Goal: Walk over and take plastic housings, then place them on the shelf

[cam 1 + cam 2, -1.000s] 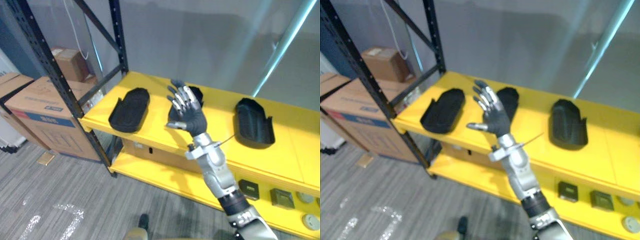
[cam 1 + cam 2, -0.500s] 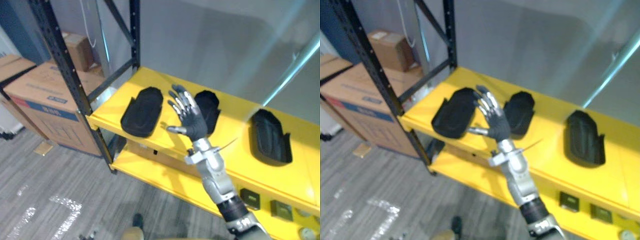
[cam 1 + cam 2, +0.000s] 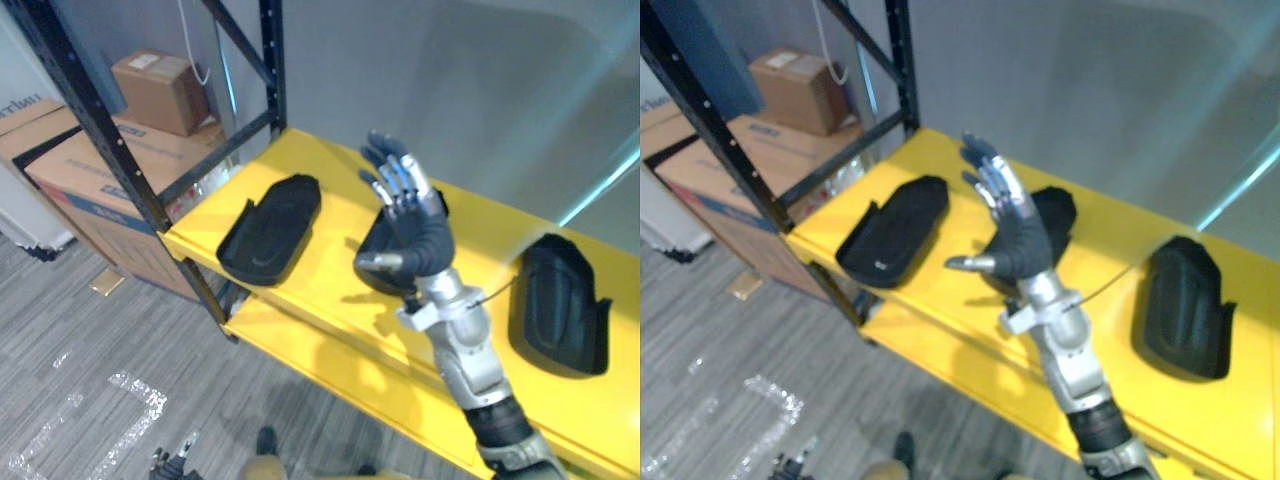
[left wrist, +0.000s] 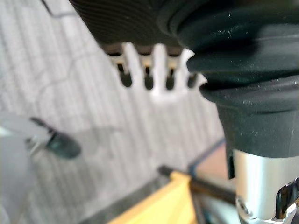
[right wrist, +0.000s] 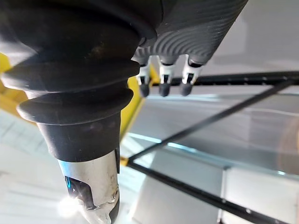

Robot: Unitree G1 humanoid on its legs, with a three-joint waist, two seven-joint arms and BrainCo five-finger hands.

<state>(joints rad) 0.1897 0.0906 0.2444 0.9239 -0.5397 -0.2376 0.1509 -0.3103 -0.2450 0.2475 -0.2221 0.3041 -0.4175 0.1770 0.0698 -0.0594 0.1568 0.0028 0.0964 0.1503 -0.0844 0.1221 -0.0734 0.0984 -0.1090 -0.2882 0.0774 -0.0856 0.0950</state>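
Left eye view: my right hand point(image 3: 412, 232) is raised over the yellow shelf point(image 3: 330, 285), fingers spread wide and holding nothing. The left housing point(image 3: 268, 228) lies at its 9 o'clock and the right housing point(image 3: 560, 305) at 4 o'clock.

Right eye view: the middle housing point(image 3: 1058, 215) sits just behind the palm.

Left wrist view: my left hand point(image 4: 156, 70) hangs relaxed and empty above the floor.

My view has swung since half a second ago, and the right hand stays spread.

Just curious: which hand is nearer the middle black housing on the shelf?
Right. The right hand is raised right by the middle plastic housing; the left hand hangs over the floor.
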